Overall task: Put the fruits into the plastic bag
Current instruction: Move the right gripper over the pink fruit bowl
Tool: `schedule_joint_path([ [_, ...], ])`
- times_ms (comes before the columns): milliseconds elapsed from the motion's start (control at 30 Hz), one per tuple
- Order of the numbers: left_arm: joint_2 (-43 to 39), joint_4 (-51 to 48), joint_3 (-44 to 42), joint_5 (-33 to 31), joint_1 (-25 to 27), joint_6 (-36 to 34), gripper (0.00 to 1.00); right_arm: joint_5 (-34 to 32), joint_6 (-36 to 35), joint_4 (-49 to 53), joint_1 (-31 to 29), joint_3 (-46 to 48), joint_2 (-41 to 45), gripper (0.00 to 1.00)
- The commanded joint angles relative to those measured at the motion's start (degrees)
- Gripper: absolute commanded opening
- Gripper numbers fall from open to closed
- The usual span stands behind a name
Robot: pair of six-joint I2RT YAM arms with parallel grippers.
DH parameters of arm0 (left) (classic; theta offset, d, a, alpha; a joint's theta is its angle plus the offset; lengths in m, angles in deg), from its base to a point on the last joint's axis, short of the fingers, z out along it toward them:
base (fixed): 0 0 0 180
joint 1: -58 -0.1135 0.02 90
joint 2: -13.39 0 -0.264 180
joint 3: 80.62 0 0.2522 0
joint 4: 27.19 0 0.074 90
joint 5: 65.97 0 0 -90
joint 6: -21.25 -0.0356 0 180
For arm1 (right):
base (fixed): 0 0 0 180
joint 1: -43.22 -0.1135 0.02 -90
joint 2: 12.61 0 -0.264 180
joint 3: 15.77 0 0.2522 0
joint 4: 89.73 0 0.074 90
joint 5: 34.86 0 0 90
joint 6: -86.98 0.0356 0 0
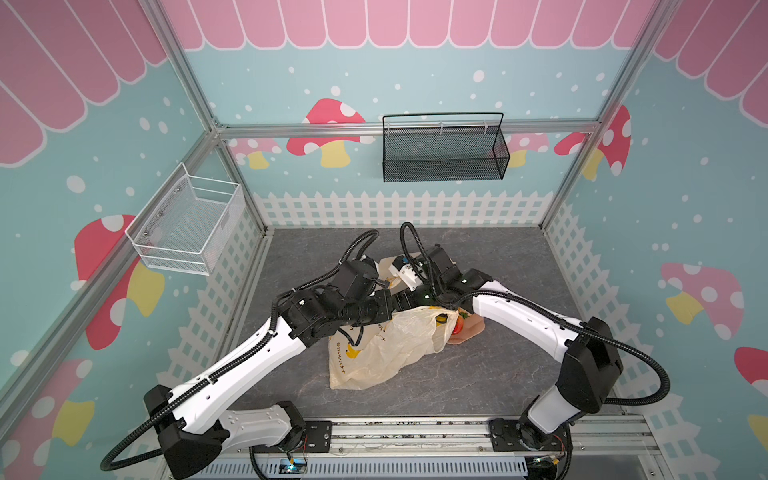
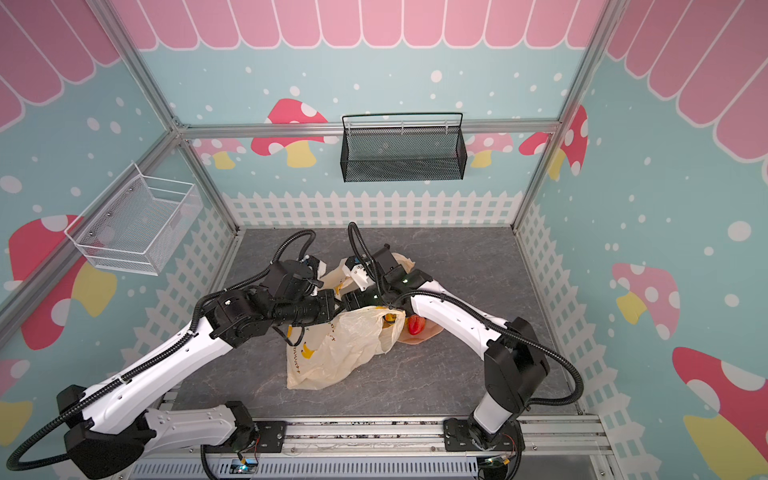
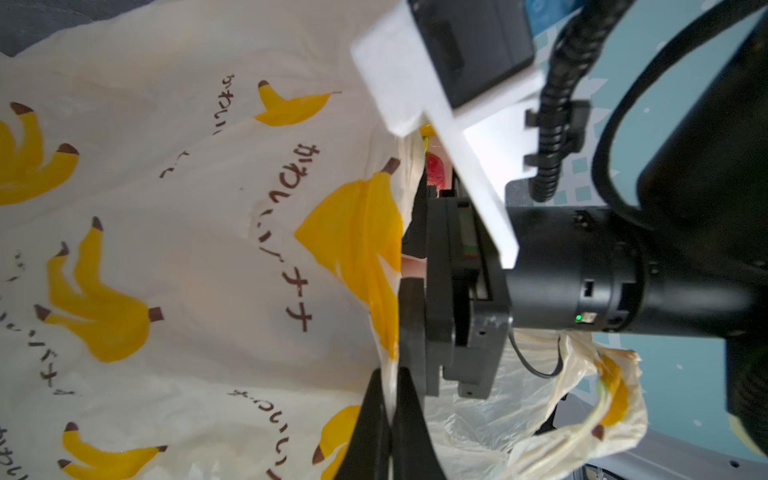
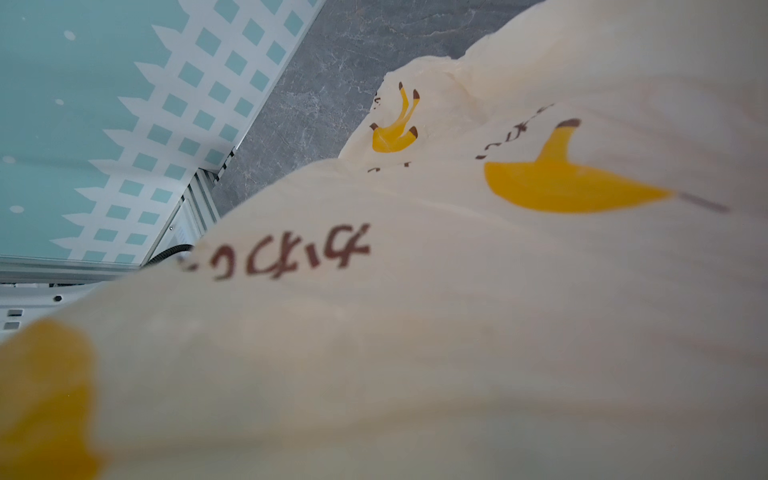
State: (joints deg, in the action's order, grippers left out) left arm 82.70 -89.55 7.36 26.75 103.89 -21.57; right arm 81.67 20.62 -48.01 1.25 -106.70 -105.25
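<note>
The plastic bag (image 1: pixel 374 353) (image 2: pixel 332 353) lies crumpled mid-table, cream with printed yellow bananas. My left gripper (image 3: pixel 390 386) is shut on the thin edge of the plastic bag (image 3: pixel 208 249) at its mouth. Beside it my right gripper (image 3: pixel 405 257) has its black fingers spread apart at the same rim, with nothing clearly between them. One of the fruits, a red strawberry (image 1: pixel 458 326) (image 2: pixel 414 325) (image 3: pixel 435 174), lies on the pink plate (image 1: pixel 471 330) just outside the mouth. The bag (image 4: pixel 415 332) fills the right wrist view and hides that gripper there. In both top views the wrists cover much of both grippers.
A black mesh basket (image 1: pixel 444 149) hangs on the back wall and a white wire basket (image 1: pixel 187 224) on the left wall. The grey stone table (image 1: pixel 498 374) is fenced by walls on three sides. A bag handle loop (image 3: pixel 602 415) hangs loose behind my right gripper.
</note>
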Motion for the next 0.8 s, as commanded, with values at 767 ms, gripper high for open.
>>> schedule_joint_path([
  [767, -4.1, -7.5, -0.8, -6.2, -0.3, -12.1, 0.0, -7.5, 3.2, -1.0, 8.6, 1.3, 14.3, 0.78],
])
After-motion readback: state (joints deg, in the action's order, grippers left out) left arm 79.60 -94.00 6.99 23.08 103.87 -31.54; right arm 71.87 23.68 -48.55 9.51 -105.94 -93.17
